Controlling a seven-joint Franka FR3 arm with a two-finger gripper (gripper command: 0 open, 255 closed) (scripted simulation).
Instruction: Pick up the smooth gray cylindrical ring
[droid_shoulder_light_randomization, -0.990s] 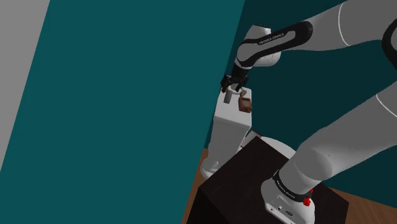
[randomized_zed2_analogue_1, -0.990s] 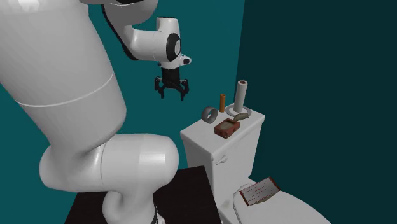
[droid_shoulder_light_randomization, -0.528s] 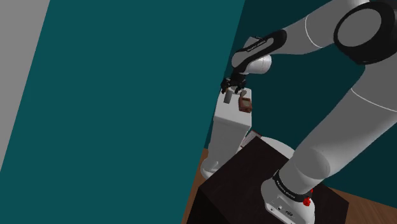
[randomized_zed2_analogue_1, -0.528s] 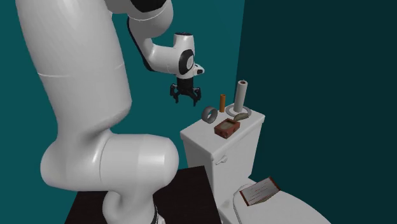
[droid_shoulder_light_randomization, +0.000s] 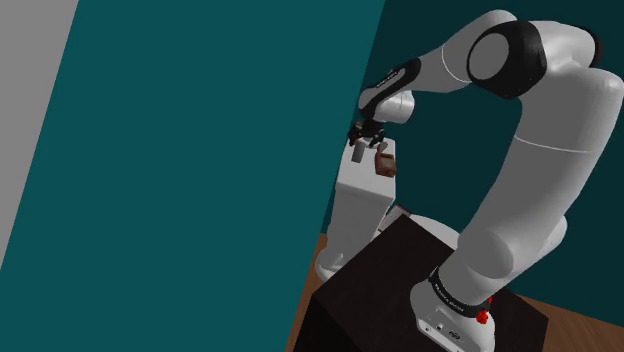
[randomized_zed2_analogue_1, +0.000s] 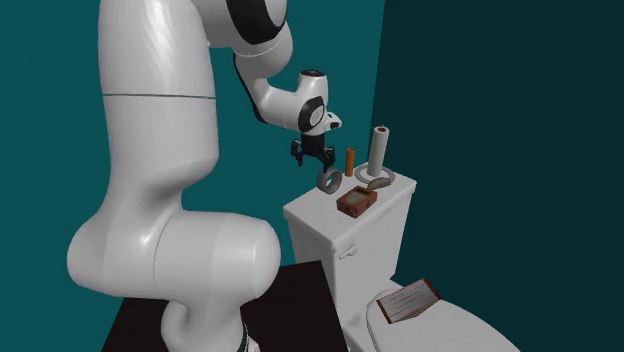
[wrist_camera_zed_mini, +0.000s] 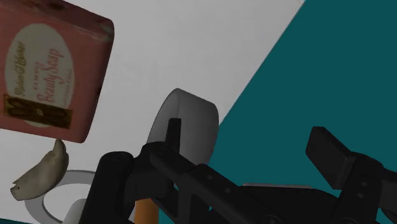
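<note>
The claw (randomized_zed2_analogue_1: 313, 158), spread wide, hangs just above the gray ring (randomized_zed2_analogue_1: 329, 180), seemingly not touching.

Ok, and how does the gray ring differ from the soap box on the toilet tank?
The gray ring is round with a hole through it; the soap box is a reddish rectangular block with a label. The ring stands on edge, the box lies flat. The ring sits just under the open gripper, the box farther off. Both rest on the white tank lid.
</note>
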